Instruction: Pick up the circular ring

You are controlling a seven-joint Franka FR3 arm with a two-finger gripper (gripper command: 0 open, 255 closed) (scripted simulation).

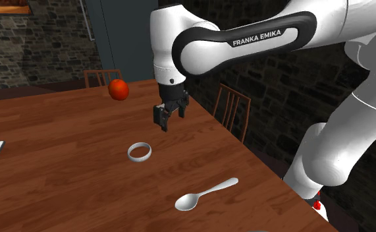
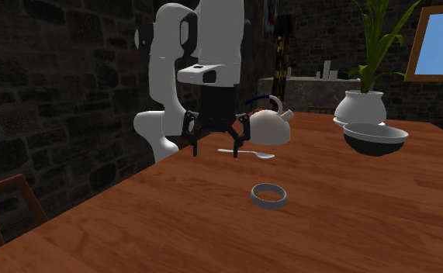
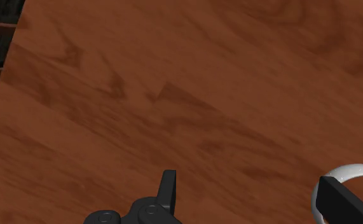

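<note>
While the white Franka arm reaches out over a wooden table (image 1: pixel 61 178), its black hand (image 1: pixel 168 118) hangs in the air above the tabletop with both fingers spread apart and nothing between them. The circular ring (image 1: pixel 139 159), a pale grey-white band, lies flat on the table. In the shoulder view it sits nearer the camera than the hand and a little to that view's left, apart from the fingers. In the second exterior view the ring (image 2: pixel 268 203) rests on the near part of the table, and the hand (image 2: pixel 217 143) hovers farther back and to that view's left. Seen from the wrist, a curved piece of the ring (image 3: pixel 348 170) peeks out past one finger, off to the side of the hand (image 3: pixel 253 197) and outside the gap.

A metal spoon (image 1: pixel 203 195) lies beyond the ring on the near side, and a red fruit (image 1: pixel 118 89) sits far back on the table.

This looks like the approach step, with the grasp not yet begun. The next move probably calls for sliding the hand sideways until the fingers straddle one side of the band, then lowering and pinching.
</note>
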